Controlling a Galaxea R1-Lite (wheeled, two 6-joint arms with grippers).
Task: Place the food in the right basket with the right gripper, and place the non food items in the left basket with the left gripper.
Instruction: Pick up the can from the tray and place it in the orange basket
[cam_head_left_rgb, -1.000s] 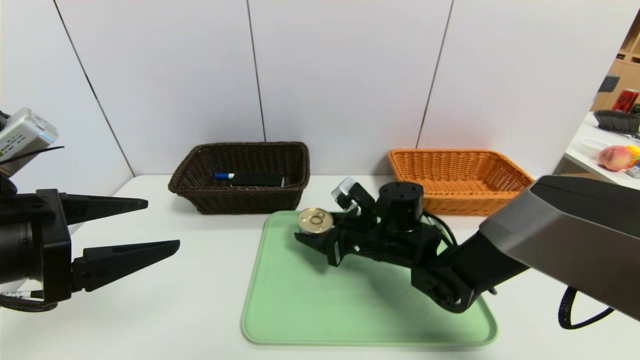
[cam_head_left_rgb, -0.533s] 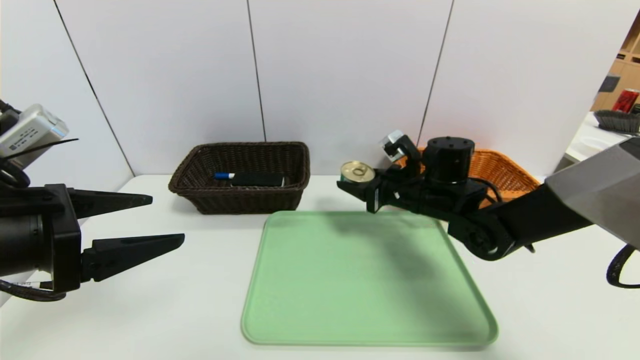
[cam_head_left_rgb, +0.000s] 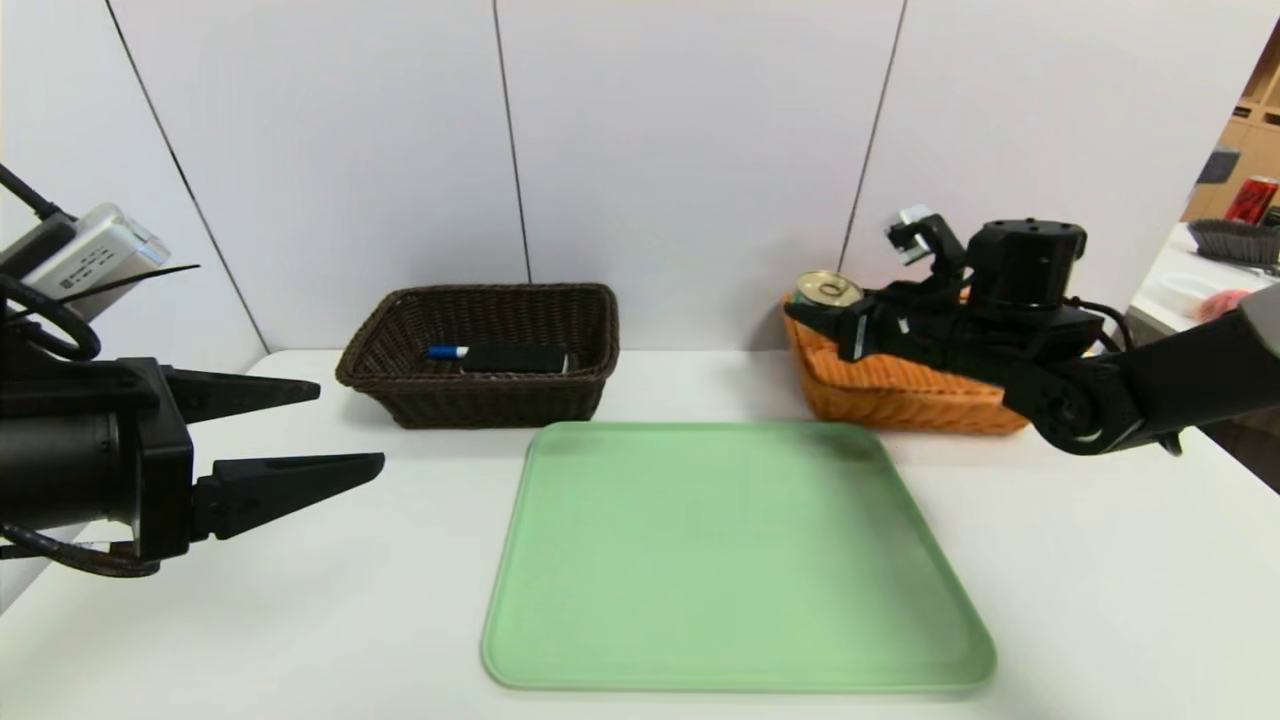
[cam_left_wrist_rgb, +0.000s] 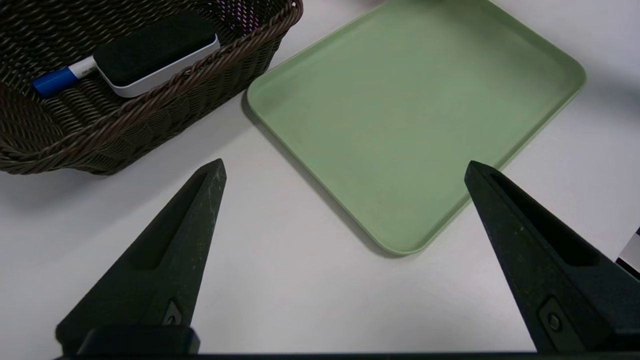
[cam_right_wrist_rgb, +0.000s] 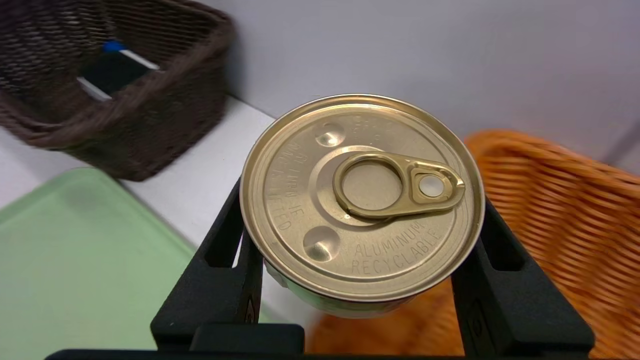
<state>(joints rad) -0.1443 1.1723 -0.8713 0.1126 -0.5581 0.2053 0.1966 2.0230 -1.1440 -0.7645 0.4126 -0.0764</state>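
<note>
The food, a short tin can (cam_head_left_rgb: 828, 289) with a gold pull-tab lid (cam_right_wrist_rgb: 362, 192), hangs in the air over the left end of the orange-tan right basket (cam_head_left_rgb: 900, 400) (cam_right_wrist_rgb: 565, 215). My right gripper (cam_head_left_rgb: 815, 310) (cam_right_wrist_rgb: 362, 200) is shut on the can's sides. The blue-capped white marker (cam_head_left_rgb: 447, 352) (cam_left_wrist_rgb: 55, 81) and the black-felt eraser (cam_head_left_rgb: 515, 358) (cam_left_wrist_rgb: 150, 47) lie inside the dark brown left basket (cam_head_left_rgb: 480, 400) (cam_left_wrist_rgb: 150, 110). Low over the table's left side, short of that basket, my left gripper (cam_head_left_rgb: 350, 425) (cam_left_wrist_rgb: 345, 164) stands open and holds nothing.
A light green tray (cam_head_left_rgb: 730, 560) (cam_left_wrist_rgb: 400, 100) lies bare in the middle of the white table, in front of both baskets. A white panel wall stands right behind the baskets. A side table at far right holds a red can (cam_head_left_rgb: 1250, 200) and a dark brush (cam_head_left_rgb: 1235, 240).
My right gripper has lifted the can off the tray and carried it up, back and to the right, over the orange basket's left end. The left gripper drifted slightly, still open.
</note>
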